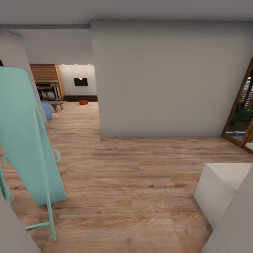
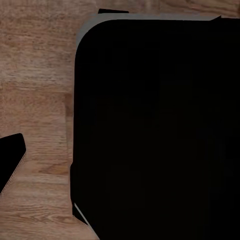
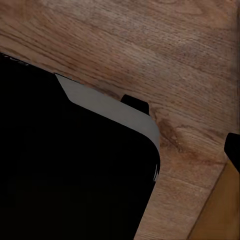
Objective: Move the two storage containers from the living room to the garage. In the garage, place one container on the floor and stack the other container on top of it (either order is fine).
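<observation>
One small orange-red shape, most likely one of the storage containers (image 1: pixel 83 102), sits far off on the living room floor, just below the long dark low cabinet (image 1: pixel 80 98) and the black TV (image 1: pixel 80 82); at this range its form is too small to be sure, and I cannot tell where the second one is. Going left to right across the head view: a tall turquoise panel on a stand (image 1: pixel 24 137) leans at the near left, behind it the brick fireplace (image 1: pixel 47 82) with a low table (image 1: pixel 56 103) and something blue (image 1: pixel 46 110) on the floor, then the open passage of light wood plank floor (image 1: pixel 116 175) leading toward the container, then a broad white wall (image 1: pixel 168 77), a white box (image 1: pixel 219 188) at the near right, and a wood-framed glass door (image 1: pixel 242 112) at the far right.

Both wrist views look down on wood planks beside a large black rounded body, probably the robot's own base. Whether either gripper is wide or narrow I cannot tell.

As a judgement, the task is barely begun: the robot looks to be approaching, nothing is picked up, and carrying to the garage and stacking all remain
</observation>
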Available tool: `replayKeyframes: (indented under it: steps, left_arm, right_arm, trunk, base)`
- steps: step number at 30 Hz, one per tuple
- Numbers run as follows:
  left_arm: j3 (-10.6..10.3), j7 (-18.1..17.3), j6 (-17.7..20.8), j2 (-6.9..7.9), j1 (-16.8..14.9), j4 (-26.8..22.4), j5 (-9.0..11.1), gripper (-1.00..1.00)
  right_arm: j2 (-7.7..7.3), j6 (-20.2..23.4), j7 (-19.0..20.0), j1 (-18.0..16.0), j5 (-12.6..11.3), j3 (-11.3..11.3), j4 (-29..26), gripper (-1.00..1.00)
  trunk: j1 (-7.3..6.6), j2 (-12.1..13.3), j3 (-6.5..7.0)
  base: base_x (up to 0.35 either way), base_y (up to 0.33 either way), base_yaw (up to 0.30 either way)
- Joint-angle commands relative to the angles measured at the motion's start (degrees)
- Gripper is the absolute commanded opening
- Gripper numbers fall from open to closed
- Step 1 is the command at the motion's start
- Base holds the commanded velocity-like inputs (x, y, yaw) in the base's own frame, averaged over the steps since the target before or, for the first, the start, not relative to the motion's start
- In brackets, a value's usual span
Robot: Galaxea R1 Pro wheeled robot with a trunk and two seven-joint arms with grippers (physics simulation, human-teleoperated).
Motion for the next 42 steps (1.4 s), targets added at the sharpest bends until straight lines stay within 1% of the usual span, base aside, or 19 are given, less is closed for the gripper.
replayKeyframes:
  steps: [1, 33, 42]
  left_arm:
    - [0.2, 0.0, -0.1, 0.00, 0.0, 0.0, 0.3, 1.00]
    - [0.2, 0.0, -0.1, 0.00, 0.0, 0.0, 0.3, 1.00]
    - [0.2, 0.0, -0.1, 0.00, 0.0, 0.0, 0.3, 1.00]
  right_arm:
    - [0.07, -0.3, -0.1, -0.1, -0.5, 0.5, 0.2, 1.00]
    - [0.00, -0.3, -0.1, -0.1, -0.5, 0.4, 0.2, 1.00]
    - [0.51, -0.2, -0.1, -0.1, -0.6, 0.5, 0.2, 1.00]
  trunk:
    - [0.03, 0.0, -0.05]
    - [0.03, 0.0, -0.05]
    - [0.03, 0.0, -0.05]
  base:
    - [0.322, 0.000, 0.000]
    - [0.322, 0.000, 0.000]
    - [0.322, 0.000, 0.000]
